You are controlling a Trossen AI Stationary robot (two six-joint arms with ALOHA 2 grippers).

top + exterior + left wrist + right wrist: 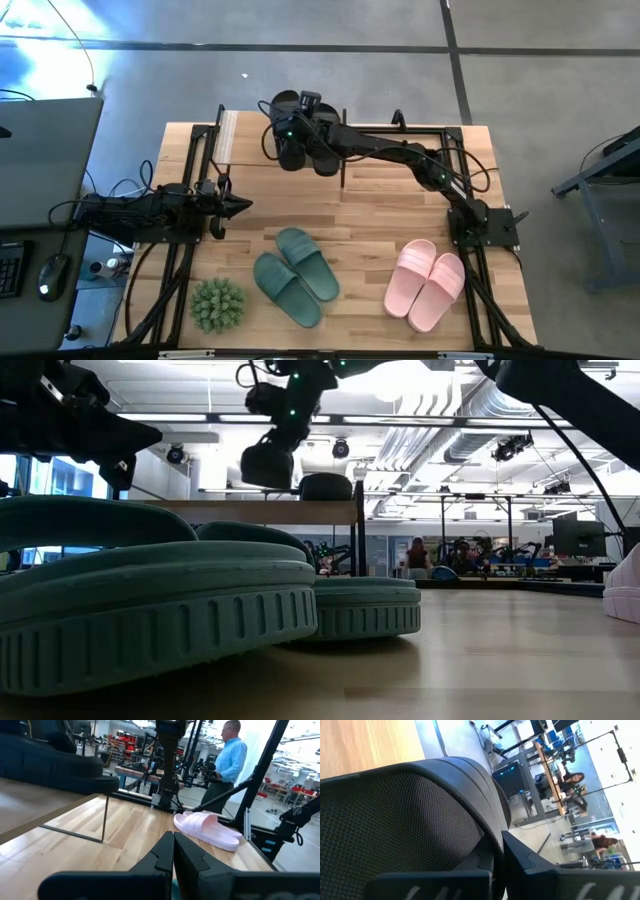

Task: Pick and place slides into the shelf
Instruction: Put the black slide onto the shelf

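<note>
Now our right gripper (pixel 300 135), clamped on one black slide (pixel 305 152), should lower it level onto the shelf (pixel 285 150), left gripper (pixel 240 205) closed empty.

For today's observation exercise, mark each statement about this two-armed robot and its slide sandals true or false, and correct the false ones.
1. The right gripper is shut on one black rubber slide sandal over the low wood-topped shelf. True.
2. The dark green rubber slides lie on the shelf. False: they lie on the wooden tabletop, beside the spiky green plant ball.
3. The pale pink rubber slides lie side by side on the tabletop near the right arm's base. True.
4. The left gripper holds a pink slide. False: it is shut on nothing, waiting at the table's left side.
</note>
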